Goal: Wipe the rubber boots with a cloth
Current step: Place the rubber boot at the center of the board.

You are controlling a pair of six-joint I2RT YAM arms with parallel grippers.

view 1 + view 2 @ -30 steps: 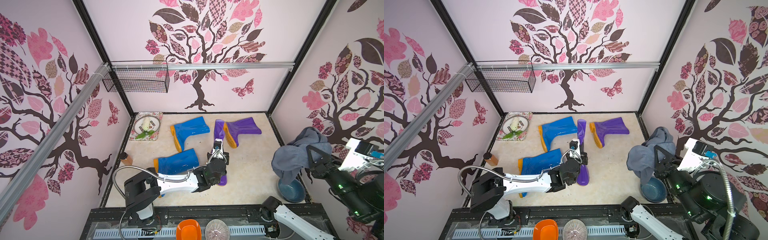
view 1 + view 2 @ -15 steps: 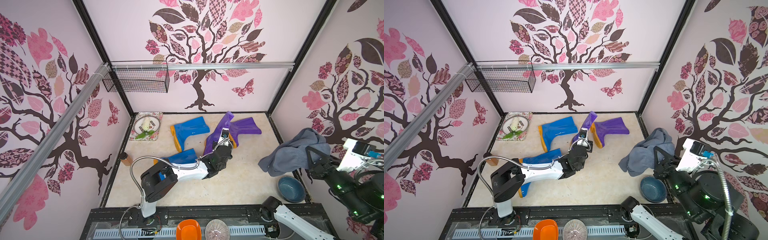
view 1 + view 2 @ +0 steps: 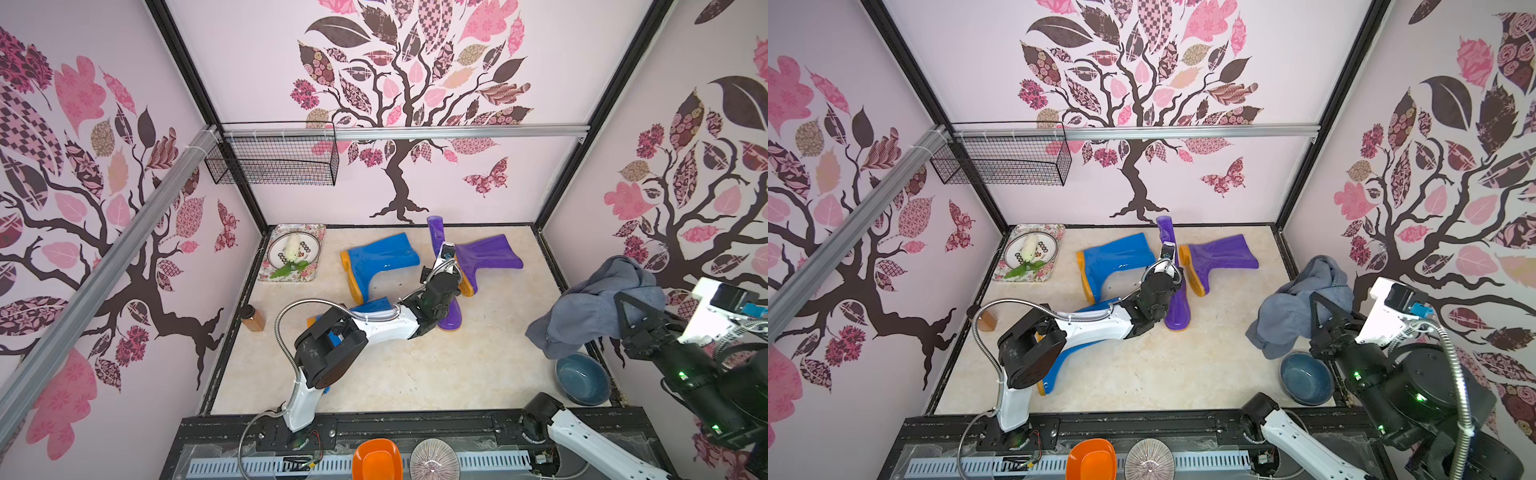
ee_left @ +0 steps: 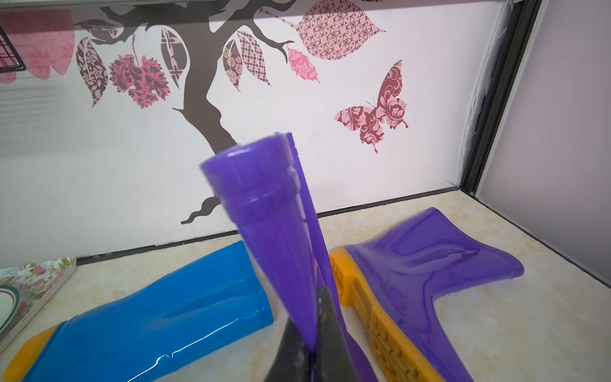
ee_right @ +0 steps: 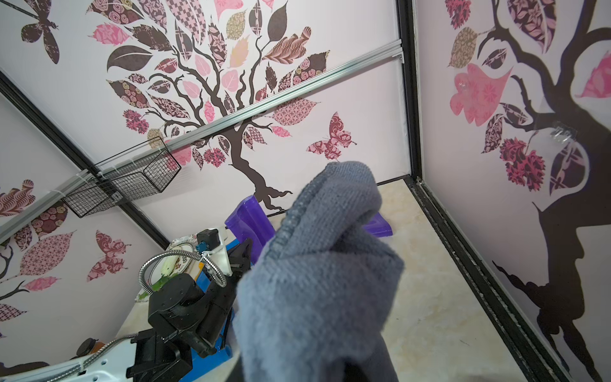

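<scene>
Now, glossy purple boot (image 4: pixel 281 251), nubby grey cloth (image 5: pixel 317 291)

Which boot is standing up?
The purple boot pinched in the jaws of the left gripper, shaft pointing up; the other purple boot, far blue boot and near blue boot lie on their sides.

Bright even light, soft shadows. Glare on blue boot (image 4: pixel 158 325). Purple boot (image 4: pixel 264 211) blurred, left wrist view. Top views bow at edges.
</scene>
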